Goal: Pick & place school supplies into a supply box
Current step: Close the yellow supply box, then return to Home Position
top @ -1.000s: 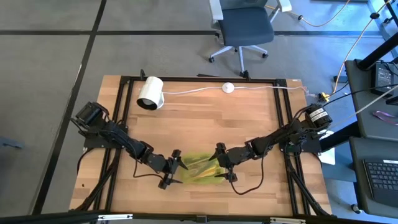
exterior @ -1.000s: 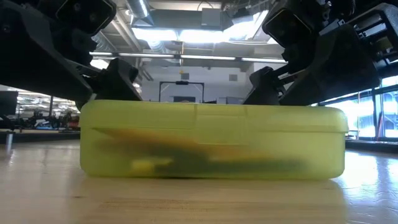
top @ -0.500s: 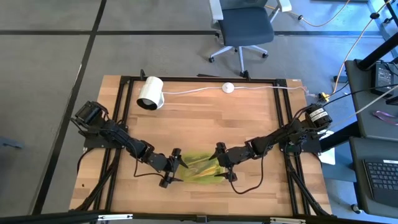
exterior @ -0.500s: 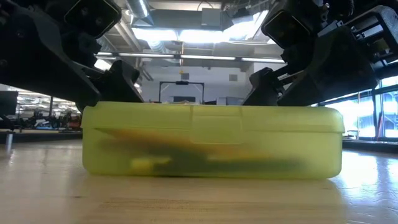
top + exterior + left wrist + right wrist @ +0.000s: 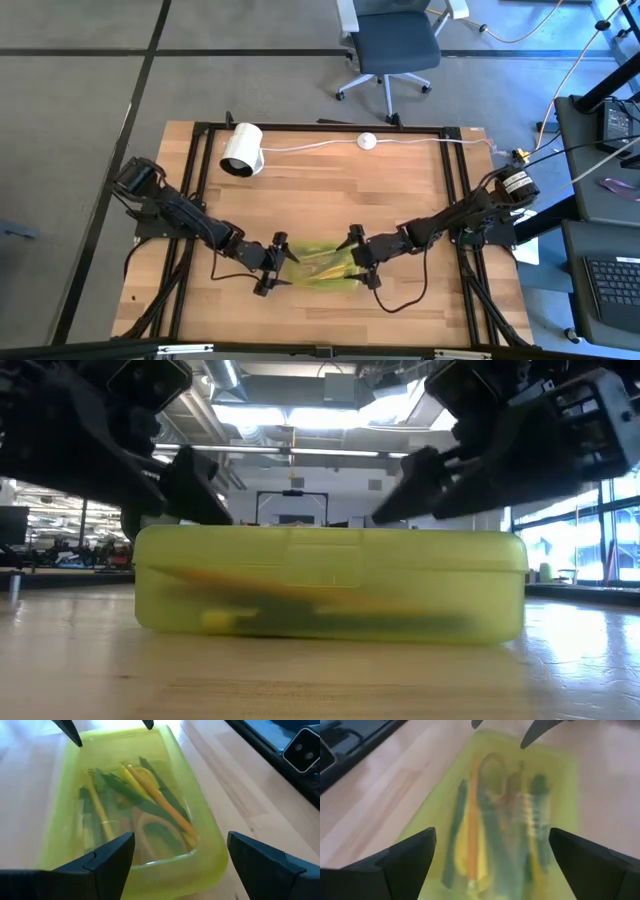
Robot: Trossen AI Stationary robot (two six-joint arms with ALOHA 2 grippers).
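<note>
The supply box (image 5: 320,265) lies shut near the table's near edge, its base flat on the wood. It is translucent yellow-green, with a lid seam showing in the low view (image 5: 330,585). Through the lid I see the school supplies (image 5: 142,795): yellow, orange and dark pens and the scissors' loops (image 5: 495,767). My left gripper (image 5: 274,263) is open at the box's left end and my right gripper (image 5: 360,258) is open at its right end. Each gripper's fingers are spread narrower than the box and stand a little above it.
A white cylinder roll (image 5: 241,150) and a small white puck (image 5: 367,141) on a cable lie near the far edge. Black frame rails (image 5: 195,170) run along the table's sides. An office chair (image 5: 392,45) stands beyond the far edge. Bare wood lies between the box and the roll.
Both grippers have risen a little. The box has slid slightly toward the far edge and looks smaller in the low view.
</note>
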